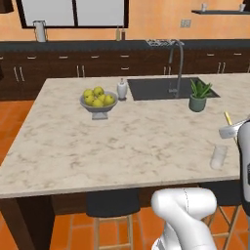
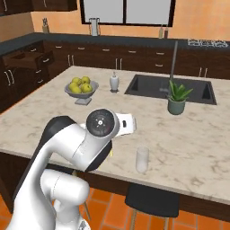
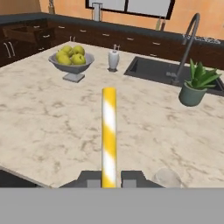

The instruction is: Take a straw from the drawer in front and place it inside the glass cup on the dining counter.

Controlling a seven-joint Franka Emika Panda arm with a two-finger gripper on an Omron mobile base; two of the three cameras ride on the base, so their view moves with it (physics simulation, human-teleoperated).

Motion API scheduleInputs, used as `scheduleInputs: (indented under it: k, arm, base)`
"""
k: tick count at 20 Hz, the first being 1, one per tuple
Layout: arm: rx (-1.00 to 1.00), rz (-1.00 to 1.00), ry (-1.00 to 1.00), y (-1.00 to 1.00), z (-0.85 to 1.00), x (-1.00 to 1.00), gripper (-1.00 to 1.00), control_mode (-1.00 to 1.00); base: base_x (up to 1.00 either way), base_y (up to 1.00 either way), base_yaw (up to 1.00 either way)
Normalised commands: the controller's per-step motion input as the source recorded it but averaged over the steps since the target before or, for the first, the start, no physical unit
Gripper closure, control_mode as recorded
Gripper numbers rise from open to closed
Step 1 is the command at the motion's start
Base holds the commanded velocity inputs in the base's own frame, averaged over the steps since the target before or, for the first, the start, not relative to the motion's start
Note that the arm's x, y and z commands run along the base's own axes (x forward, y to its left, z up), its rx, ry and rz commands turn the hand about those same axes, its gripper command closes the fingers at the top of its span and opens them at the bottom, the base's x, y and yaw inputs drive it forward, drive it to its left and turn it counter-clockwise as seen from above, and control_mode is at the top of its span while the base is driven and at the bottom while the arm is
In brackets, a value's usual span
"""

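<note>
Scene: a white robot arm works over the dining counter [image 1: 122, 141], a beige marbled island with an inset dark sink [image 1: 161, 88].
Gripper: the gripper [image 3: 109, 178] is closed tight on the straw [image 3: 109, 131], whose yellow-and-white length stands up from between the fingertips in the hand view.
Straw: lifted clear of the stone top; from the left base view its tip [image 1: 227, 118] shows just above the hand at the counter's right edge.
Glass cup: the glass cup [image 2: 142, 159] stands upright near the counter's front edge, beside the hand; its rim [image 3: 167, 178] shows low and right of the fingertips in the hand view.
Drawer: the drawer [image 2: 29, 59] hangs open in the left-hand cabinet run.
Nearby: a bowl of yellow-green fruit [image 1: 98, 100], a white pump bottle [image 1: 122, 89] and a potted plant [image 1: 198, 96] sit well apart from the cup.
Done: the straw appears fetched and carried to the island.
Left: lining the straw over the cup's mouth, lowering it in and letting go.
</note>
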Motion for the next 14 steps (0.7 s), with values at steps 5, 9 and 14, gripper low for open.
scheduleInputs:
  k: [5, 9, 14]
  arm:
    - [0.0, 0.0, 0.0, 0.0, 0.0, 0.0, 1.0, 1.0]
    - [0.0, 0.0, 0.0, 0.0, 0.0, 0.0, 1.0, 1.0]
    - [0.0, 0.0, 0.0, 0.0, 0.0, 0.0, 1.0, 1.0]
  base:
    - [0.33, -0.32, -0.13]
    - [0.23, -0.37, -0.15]
    - [0.09, -0.36, -0.22]
